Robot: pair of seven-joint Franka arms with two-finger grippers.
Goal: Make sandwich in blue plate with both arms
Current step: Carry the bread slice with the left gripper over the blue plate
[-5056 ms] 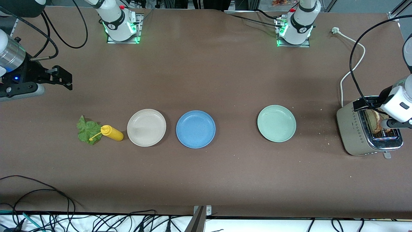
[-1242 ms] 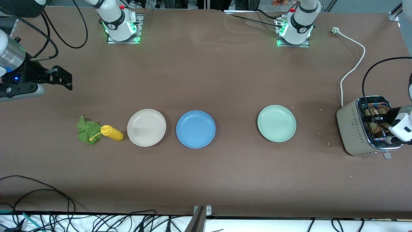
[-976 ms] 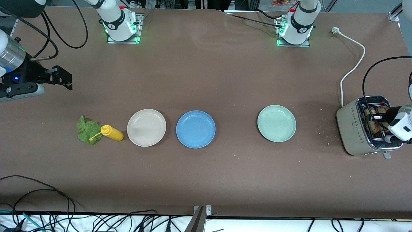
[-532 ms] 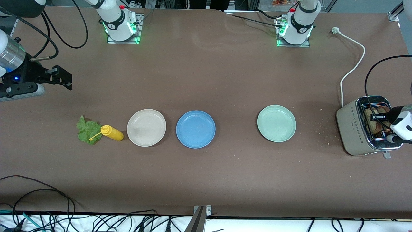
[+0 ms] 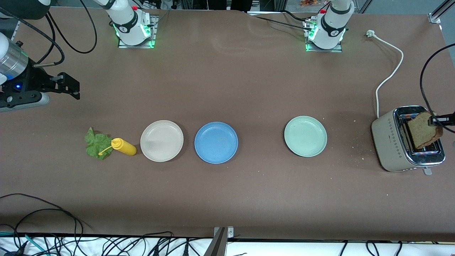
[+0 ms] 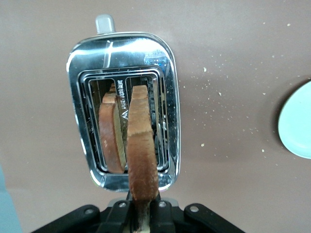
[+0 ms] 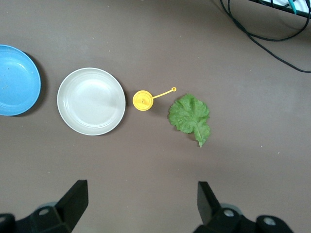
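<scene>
We are clamping the left gripper (image 6: 142,213) on the top edge of a bread slice (image 5: 424,129), holding it upright in the air over the toaster (image 5: 391,142) at the left arm's end of the table, with only the black fingers reaching in from the front view's edge. We are keeping the right gripper (image 7: 141,199) waiting high over the right arm's end of the table, its fingers spread wide and holding nothing. Our left wrist view is showing what the front view is hiding: a second slice (image 6: 111,133) is sitting down in one slot of the toaster, just beside the raised one, and the toaster's lever (image 6: 104,23) is sticking out past its chrome top. Our right wrist view is looking straight down on the lettuce leaf (image 7: 190,116), the yellow squeeze bottle (image 7: 143,100) standing upright just beside it, the beige plate (image 7: 91,100) and part of the blue plate (image 7: 17,80). In the front view we are seeing the blue plate between the beige plate and the pale green plate (image 5: 305,136), all bare and in one row. We are working on a brown table (image 5: 227,81) speckled with crumbs near the toaster, a white power cord (image 5: 389,67) is trailing across it, and black cables (image 5: 42,213) are lying along the edge nearest the front camera.
</scene>
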